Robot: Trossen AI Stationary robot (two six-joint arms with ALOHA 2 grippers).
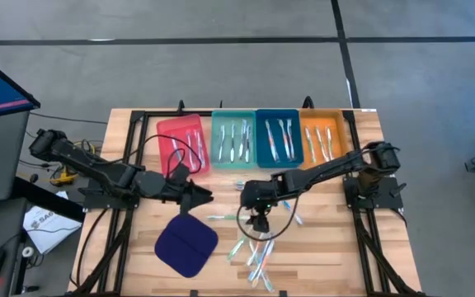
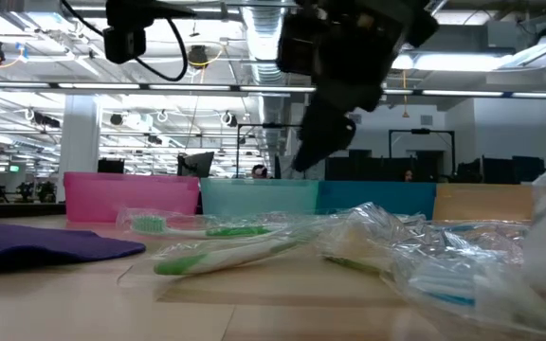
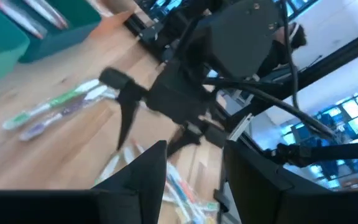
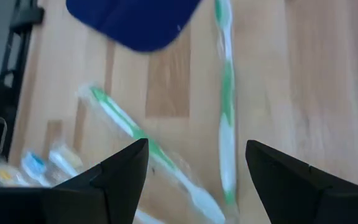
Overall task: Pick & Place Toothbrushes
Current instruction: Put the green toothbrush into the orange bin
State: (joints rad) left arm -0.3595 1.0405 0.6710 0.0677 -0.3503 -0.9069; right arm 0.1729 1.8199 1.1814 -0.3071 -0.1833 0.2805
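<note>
Green toothbrushes (image 4: 226,112) on table, right hand (image 4: 194,180) spread apart above them

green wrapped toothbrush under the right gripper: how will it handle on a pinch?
The toothbrush looks thin, so probably light and fairly stiff. Its clear wrapper may slip or crinkle between the fingers. Lying flat on the table, it seems unlikely to roll.

Red tray (image 1: 171,132), teal tray (image 1: 221,124), blue tray (image 1: 264,120) and orange tray (image 1: 340,124) line a pale wooden counter (image 1: 336,256); green-and-white toothbrushes (image 4: 225,106) (clear-wrapped) lie by a navy cloth pad (image 1: 186,245).
</note>
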